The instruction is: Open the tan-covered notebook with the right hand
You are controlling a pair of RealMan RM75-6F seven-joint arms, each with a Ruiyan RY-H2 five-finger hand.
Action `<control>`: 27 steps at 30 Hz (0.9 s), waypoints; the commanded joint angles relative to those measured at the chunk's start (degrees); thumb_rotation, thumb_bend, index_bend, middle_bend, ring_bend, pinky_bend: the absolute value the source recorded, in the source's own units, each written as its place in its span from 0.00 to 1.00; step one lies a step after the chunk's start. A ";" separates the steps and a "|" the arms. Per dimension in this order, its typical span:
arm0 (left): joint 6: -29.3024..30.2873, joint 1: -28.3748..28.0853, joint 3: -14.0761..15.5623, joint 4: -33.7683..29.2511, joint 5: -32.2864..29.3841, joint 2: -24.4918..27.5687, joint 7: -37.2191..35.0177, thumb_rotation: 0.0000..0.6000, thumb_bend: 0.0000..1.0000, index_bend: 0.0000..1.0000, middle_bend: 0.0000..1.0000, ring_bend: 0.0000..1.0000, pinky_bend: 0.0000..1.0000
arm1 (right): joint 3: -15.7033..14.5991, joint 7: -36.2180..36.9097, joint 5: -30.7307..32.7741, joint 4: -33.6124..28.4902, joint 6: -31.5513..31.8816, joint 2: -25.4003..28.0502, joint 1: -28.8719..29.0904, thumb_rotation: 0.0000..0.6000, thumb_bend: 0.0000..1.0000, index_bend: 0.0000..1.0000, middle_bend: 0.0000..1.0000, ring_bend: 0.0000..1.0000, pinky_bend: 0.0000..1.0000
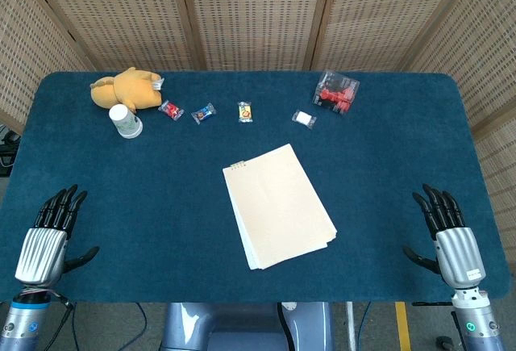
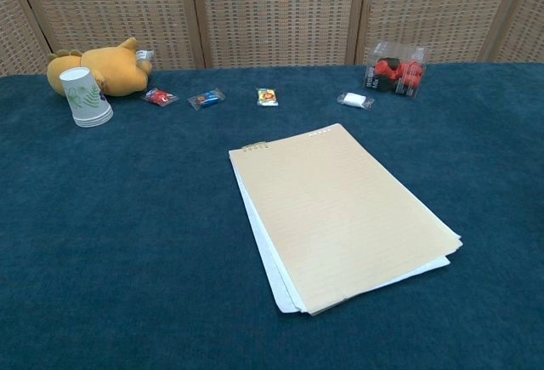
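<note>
The tan-covered notebook (image 1: pixel 278 204) lay closed at frame centre, white sheets (image 2: pixel 270 255) protruding beneath its cover. The right hand (image 1: pixel 448 238), lower right, was spread and empty; the left hand (image 1: pixel 50 236), lower left, likewise. Fingers might have caught those loose sheets or slid the notebook across the cloth.

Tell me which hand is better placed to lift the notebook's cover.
Right. The right hand rests open at the table's near right edge, on the side of the tan-covered notebook where its loose page edges fan out. The left hand sits farther away, across the notebook's left edge.
</note>
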 commanded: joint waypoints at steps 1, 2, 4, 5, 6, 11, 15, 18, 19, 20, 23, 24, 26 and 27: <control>-0.01 0.03 0.02 0.08 -0.05 0.04 -0.05 1.00 0.16 0.00 0.00 0.00 0.09 | 0.03 -0.07 0.00 -0.12 -0.08 0.03 0.03 1.00 0.28 0.06 0.00 0.00 0.00; -0.03 0.04 0.03 0.11 -0.08 0.05 -0.07 1.00 0.16 0.00 0.00 0.00 0.09 | 0.03 -0.05 -0.03 -0.18 -0.10 0.06 0.04 1.00 0.28 0.06 0.00 0.00 0.00; -0.11 0.08 0.07 0.09 -0.22 0.13 -0.22 1.00 0.16 0.00 0.00 0.00 0.09 | 0.01 0.03 -0.17 -0.27 -0.10 0.10 0.06 1.00 0.28 0.06 0.00 0.00 0.00; -0.10 0.17 0.10 0.04 -0.36 0.23 -0.32 1.00 0.16 0.00 0.00 0.00 0.09 | -0.11 0.03 -0.30 -0.24 -0.20 0.12 0.07 1.00 0.28 0.06 0.00 0.00 0.00; -0.01 0.23 0.07 -0.02 -0.41 0.27 -0.38 1.00 0.16 0.00 0.00 0.00 0.09 | -0.22 0.09 -0.40 -0.29 -0.34 0.16 0.10 1.00 0.28 0.06 0.00 0.00 0.00; 0.12 0.29 0.16 -0.39 -0.17 0.44 -0.25 1.00 0.16 0.00 0.00 0.00 0.09 | -0.57 -0.12 -1.26 -0.73 -0.36 0.24 0.18 1.00 0.28 0.07 0.00 0.00 0.00; -0.26 0.22 0.35 -0.39 -0.11 0.38 0.06 1.00 0.16 0.00 0.00 0.00 0.09 | -0.78 -0.14 -1.64 -1.15 -0.48 0.29 0.23 1.00 0.28 0.07 0.00 0.00 0.00; -0.73 0.12 0.45 -0.42 -0.29 0.49 0.29 1.00 0.15 0.00 0.00 0.00 0.09 | -0.98 -0.17 -1.63 -1.13 -1.03 0.16 0.35 1.00 0.28 0.06 0.00 0.00 0.00; -0.81 0.11 0.46 -0.46 -0.36 0.51 0.34 1.00 0.15 0.00 0.00 0.00 0.09 | -1.10 -0.25 -1.67 -1.01 -1.28 0.07 0.41 1.00 0.28 0.07 0.00 0.00 0.00; -0.83 0.13 0.47 -0.50 -0.38 0.51 0.43 1.00 0.16 0.00 0.00 0.00 0.09 | -1.22 -0.36 -1.71 -0.86 -1.50 -0.03 0.44 1.00 0.28 0.07 0.00 0.00 0.00; -0.61 0.21 0.56 -0.68 -0.11 0.50 0.65 1.00 0.16 0.00 0.00 0.00 0.09 | -1.54 -0.66 -1.84 -0.67 -2.05 -0.23 0.54 1.00 0.28 0.07 0.00 0.00 0.00; -0.50 0.29 0.64 -0.78 0.02 0.49 0.74 1.00 0.16 0.00 0.00 0.00 0.09 | -1.68 -0.65 -2.04 -0.69 -2.13 -0.28 0.58 1.00 0.28 0.06 0.00 0.00 0.00; -0.28 0.43 0.81 -0.87 0.27 0.51 0.90 1.00 0.16 0.00 0.00 0.00 0.09 | -1.95 -0.73 -2.46 -0.82 -2.20 -0.41 0.62 1.00 0.27 0.07 0.00 0.00 0.00; -0.23 0.46 0.82 -0.90 0.32 0.52 0.97 1.00 0.16 0.00 0.00 0.00 0.09 | -2.05 -0.83 -2.70 -0.90 -2.24 -0.44 0.68 1.00 0.27 0.06 0.00 0.00 0.00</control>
